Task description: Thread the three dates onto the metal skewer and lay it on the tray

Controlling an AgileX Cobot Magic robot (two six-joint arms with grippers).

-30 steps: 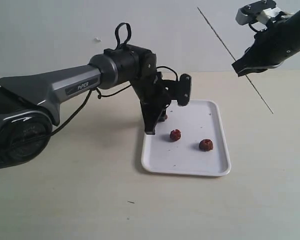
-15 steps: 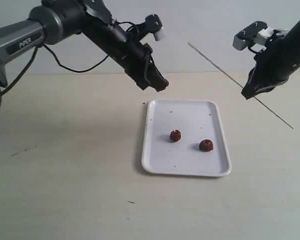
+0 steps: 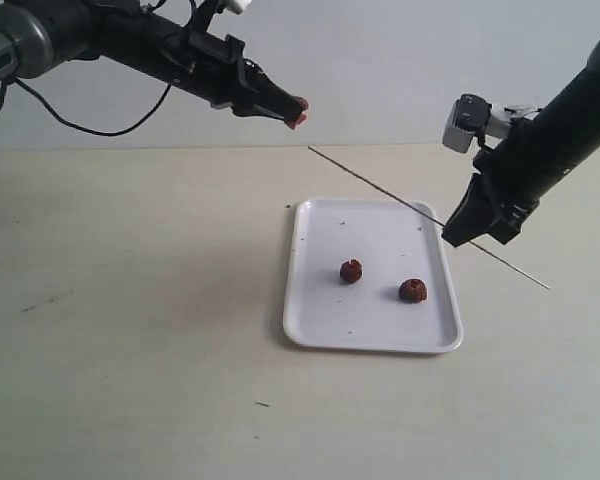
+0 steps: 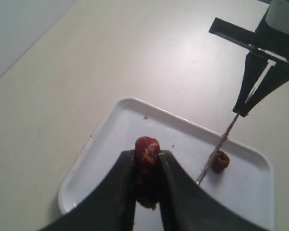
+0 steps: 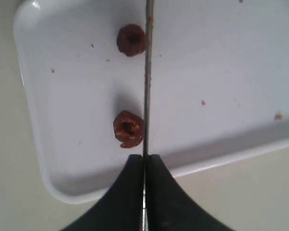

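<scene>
The white tray (image 3: 320, 300) lies on the table with two dates on it, one (image 3: 351, 270) near its middle and one (image 3: 412, 290) to the right. High at the upper left my left gripper (image 3: 296, 111) is shut on the third date (image 4: 147, 149), its red tip showing between the jaws. My right gripper (image 3: 452, 232) is shut on the thin metal skewer (image 3: 375, 185), which slants up and left over the tray toward the left gripper. In the right wrist view the skewer (image 5: 147, 72) runs just along the right edges of both tray dates (image 5: 128, 128) (image 5: 131, 40).
The pale table (image 3: 130, 330) stretches round the tray. A black cable (image 3: 90, 125) hangs from the left arm at the upper left. A small dark speck (image 3: 263, 405) lies on the table in front of the tray.
My left gripper has lifted a date off the tray and risen to the upper left. The right gripper has come down and left, bringing the skewer low over the tray.
</scene>
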